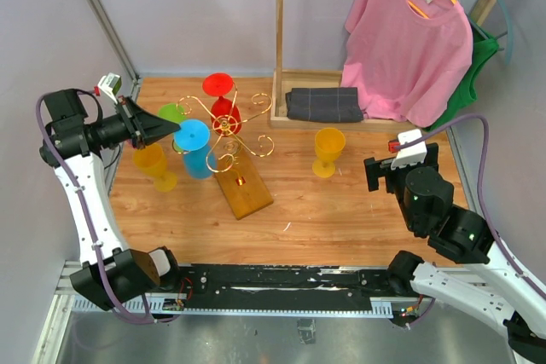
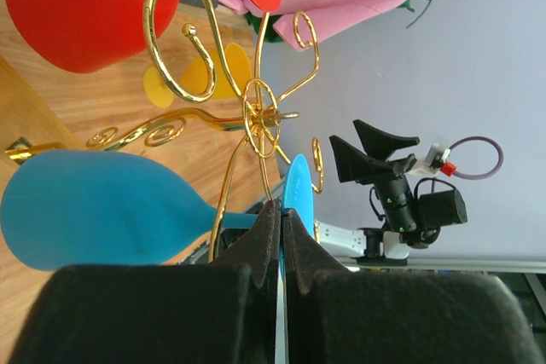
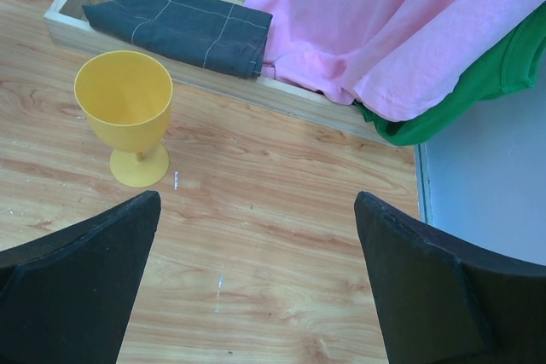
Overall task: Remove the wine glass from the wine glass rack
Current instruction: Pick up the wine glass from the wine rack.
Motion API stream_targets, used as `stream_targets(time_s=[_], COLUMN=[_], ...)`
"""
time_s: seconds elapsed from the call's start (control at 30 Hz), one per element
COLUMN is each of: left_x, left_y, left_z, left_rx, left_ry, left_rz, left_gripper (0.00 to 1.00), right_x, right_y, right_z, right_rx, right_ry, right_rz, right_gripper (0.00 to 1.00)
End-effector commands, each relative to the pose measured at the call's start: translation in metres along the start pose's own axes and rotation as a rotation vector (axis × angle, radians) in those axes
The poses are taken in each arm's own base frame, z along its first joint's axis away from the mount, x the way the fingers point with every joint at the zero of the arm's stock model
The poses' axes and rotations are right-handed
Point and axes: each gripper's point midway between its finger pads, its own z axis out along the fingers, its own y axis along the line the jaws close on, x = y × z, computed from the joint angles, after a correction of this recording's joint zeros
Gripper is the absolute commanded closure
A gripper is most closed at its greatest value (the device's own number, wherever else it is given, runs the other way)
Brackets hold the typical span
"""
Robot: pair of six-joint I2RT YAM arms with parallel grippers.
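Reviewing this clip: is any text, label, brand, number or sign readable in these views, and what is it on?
No readable text in any view.
Blue, red and yellow plastic wine glasses: no print seen.
Gold wire wine glass rack and wooden base: unmarked.
Pink T-shirt: no print seen.
Black arm housings: no legible markings.

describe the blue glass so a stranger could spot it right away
Find the gold wire wine glass rack on its wooden base, left of the table's middle. The blue wine glass hangs upside down on its left side, at the left claw. Its neighbours are red, green and yellow; it is the only blue one.
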Motion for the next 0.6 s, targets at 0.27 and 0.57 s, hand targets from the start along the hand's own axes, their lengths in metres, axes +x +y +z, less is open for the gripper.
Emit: stream_targets(time_s=[0.27,0.57], left_x=[0.014,0.024], left_y=[-0.021,-0.025], left_z=[0.004,0.002], left_rx=[0.078,0.100], left_ry=[0.078,0.089], left_rz=[-0.070,-0.069], left_gripper=[1.00,1.00], right_x=[-0.002,-0.002], right_y=[-0.001,-0.005], right_z=[-0.001,-0.002], right_rx=[0.009,0.018], right_ry=[-0.017,-0.016], right_rz=[0.015,0.005], right_gripper=[0.02,0.02])
